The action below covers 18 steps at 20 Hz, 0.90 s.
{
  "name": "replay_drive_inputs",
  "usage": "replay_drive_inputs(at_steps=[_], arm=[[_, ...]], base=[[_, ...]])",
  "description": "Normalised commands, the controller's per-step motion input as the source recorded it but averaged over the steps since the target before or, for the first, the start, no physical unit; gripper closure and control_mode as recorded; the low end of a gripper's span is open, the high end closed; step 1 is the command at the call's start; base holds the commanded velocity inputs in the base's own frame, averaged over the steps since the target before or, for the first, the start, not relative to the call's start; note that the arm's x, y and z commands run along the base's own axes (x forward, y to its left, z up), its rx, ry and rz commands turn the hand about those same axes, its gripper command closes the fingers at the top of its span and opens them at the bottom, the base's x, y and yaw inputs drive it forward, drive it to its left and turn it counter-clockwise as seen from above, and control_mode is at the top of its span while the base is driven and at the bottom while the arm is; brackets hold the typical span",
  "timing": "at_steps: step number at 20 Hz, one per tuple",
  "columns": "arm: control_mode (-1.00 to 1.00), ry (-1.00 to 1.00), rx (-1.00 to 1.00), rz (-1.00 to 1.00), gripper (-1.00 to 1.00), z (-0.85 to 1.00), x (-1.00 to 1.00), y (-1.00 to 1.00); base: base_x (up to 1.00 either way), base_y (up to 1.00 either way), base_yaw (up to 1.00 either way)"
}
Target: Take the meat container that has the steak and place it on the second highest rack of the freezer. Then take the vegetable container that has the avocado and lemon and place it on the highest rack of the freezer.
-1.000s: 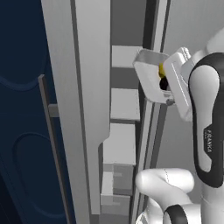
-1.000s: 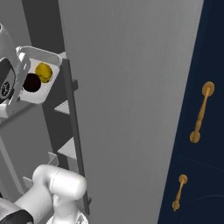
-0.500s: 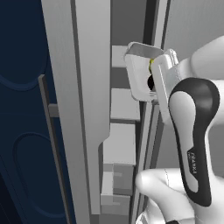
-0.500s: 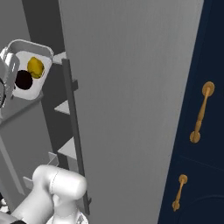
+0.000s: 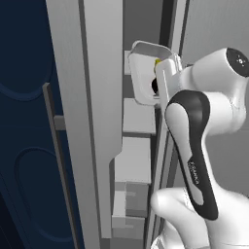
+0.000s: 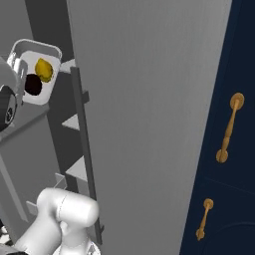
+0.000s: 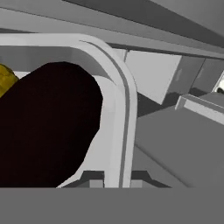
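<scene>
My gripper (image 7: 112, 178) is shut on the rim of the white vegetable container (image 5: 144, 74), holding it tipped on edge. The dark avocado (image 7: 48, 127) and the yellow lemon (image 7: 5, 79) lie inside it. From the right base view the container (image 6: 21, 55) shows the lemon (image 6: 44, 69) above the avocado (image 6: 33, 85). It hangs in the opening of the grey freezer (image 5: 95, 97), near the top, in front of the uppermost boards. A light-grey shelf board (image 5: 139, 116) lies just below it. The steak is out of view.
The closed neighbouring door (image 6: 144, 124) stands as a broad grey wall on the right, with a vertical bar (image 6: 83, 144) beside the shelf ends. Navy cabinets with gold handles (image 6: 227, 128) lie beyond. A navy panel (image 5: 24, 121) and long bar handle (image 5: 57, 165) flank the left. Drawers (image 5: 129, 204) sit low.
The arm has swung forward and carried the container up and to the left, deeper into the freezer opening. The container stays tipped with both fruits inside.
</scene>
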Motion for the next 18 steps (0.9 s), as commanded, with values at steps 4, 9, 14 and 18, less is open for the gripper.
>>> replay_drive_inputs(at_steps=[4,9,14,18], arm=[[-1.0,0.0,0.0,0.0,1.0,0.0,0.89,-0.01],[-1.0,0.0,0.0,0.0,1.0,0.0,0.94,-0.11],[-1.0,0.0,0.0,0.0,1.0,0.02,0.93,-0.09],[-1.0,0.0,0.0,0.0,1.0,0.03,0.72,0.0]], base=[[0.0,0.0,0.0],[0.0,0.0,0.0],[0.0,0.0,0.0],[0.0,0.0,0.0]])
